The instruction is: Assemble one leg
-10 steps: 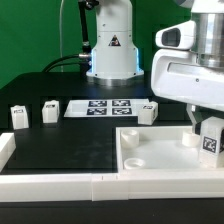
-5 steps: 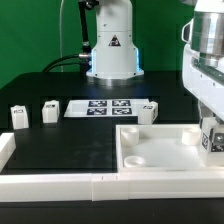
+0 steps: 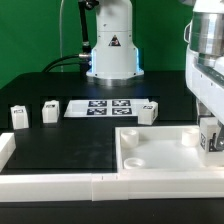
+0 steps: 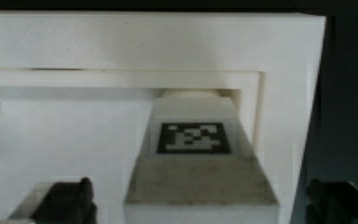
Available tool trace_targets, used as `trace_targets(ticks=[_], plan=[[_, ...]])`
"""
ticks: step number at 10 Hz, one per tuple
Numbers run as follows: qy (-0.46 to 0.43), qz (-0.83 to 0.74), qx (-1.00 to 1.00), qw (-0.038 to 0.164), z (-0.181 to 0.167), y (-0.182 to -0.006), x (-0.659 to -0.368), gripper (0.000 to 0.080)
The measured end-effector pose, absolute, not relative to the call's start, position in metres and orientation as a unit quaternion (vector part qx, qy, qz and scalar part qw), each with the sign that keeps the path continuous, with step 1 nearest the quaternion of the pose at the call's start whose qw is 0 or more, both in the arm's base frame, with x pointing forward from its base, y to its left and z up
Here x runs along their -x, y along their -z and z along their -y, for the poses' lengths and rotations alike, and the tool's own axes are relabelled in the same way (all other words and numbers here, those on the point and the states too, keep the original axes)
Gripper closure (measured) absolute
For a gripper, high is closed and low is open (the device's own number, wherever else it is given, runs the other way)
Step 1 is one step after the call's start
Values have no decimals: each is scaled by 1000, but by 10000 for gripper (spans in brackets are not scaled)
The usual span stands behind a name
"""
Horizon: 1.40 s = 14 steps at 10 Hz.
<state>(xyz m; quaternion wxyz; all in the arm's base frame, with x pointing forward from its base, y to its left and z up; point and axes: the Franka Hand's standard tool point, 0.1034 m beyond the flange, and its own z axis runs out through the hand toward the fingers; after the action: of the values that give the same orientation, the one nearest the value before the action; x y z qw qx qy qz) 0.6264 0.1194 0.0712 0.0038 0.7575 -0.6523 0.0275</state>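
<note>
The hand (image 3: 211, 140) is open around a leg (image 3: 212, 141) standing upright in the panel's corner at the exterior view's right edge. The step looks like seating the leg; next it likely needs gripping and turning to screw it in.

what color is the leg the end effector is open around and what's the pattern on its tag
The leg is white, with a black-and-white square fiducial tag on its side. The wrist view shows it best.
</note>
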Motion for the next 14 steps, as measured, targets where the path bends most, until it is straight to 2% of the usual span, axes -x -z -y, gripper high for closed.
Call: trace_targets(ticks=[3,8,11,13,14], plan=[[-28,449,-893,9,-122,-72,-627,151],[-26,166,-986,21,-118,-72,-629,150],[-26,119,-992,27,-116,-72,-629,150],[-26,119,-992,27,-116,-72,-629,413],[-27,119,-992,26,-116,-72,-629,413]])
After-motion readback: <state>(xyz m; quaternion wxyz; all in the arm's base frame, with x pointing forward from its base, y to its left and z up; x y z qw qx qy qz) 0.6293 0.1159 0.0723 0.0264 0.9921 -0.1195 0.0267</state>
